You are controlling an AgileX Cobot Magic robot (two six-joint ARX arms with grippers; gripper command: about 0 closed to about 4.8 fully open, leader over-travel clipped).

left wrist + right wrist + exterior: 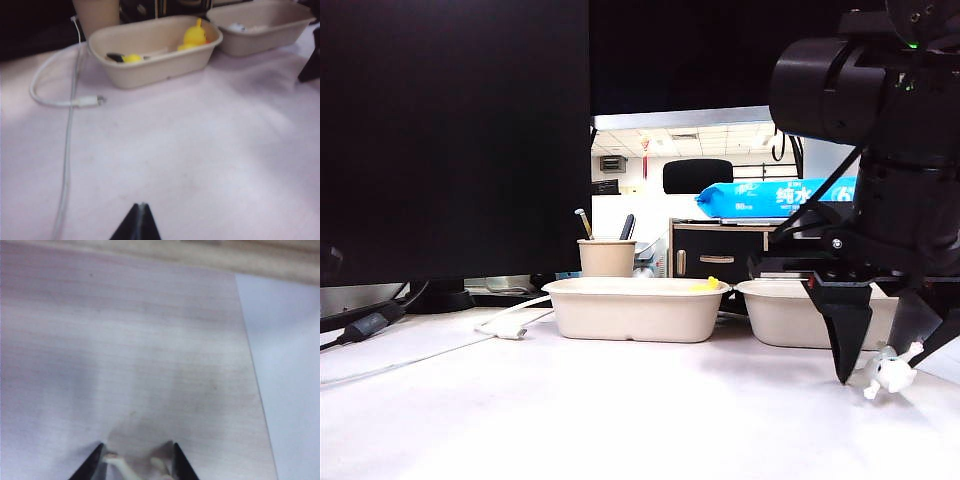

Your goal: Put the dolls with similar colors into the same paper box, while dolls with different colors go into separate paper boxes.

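Note:
Two beige paper boxes stand side by side, the left box [635,308] [150,70] and the right box [780,315] [260,35]. The left box holds a yellow duck-like doll [195,36] [705,285] and a yellow doll with black ears [131,58] lying down. Something small and white [237,27] shows in the right box. In front of the right box, my right gripper [882,368] [136,447] points down at the table with a small white doll [892,375] [125,465] touching both fingers. My left gripper [142,205] hovers shut over bare table, well short of the boxes.
A beige pen cup [606,257] stands behind the left box. A white cable [510,325] [65,102] trails beside that box. A large dark monitor [450,140] fills the back left. The table's side edge [250,365] runs close to the right gripper.

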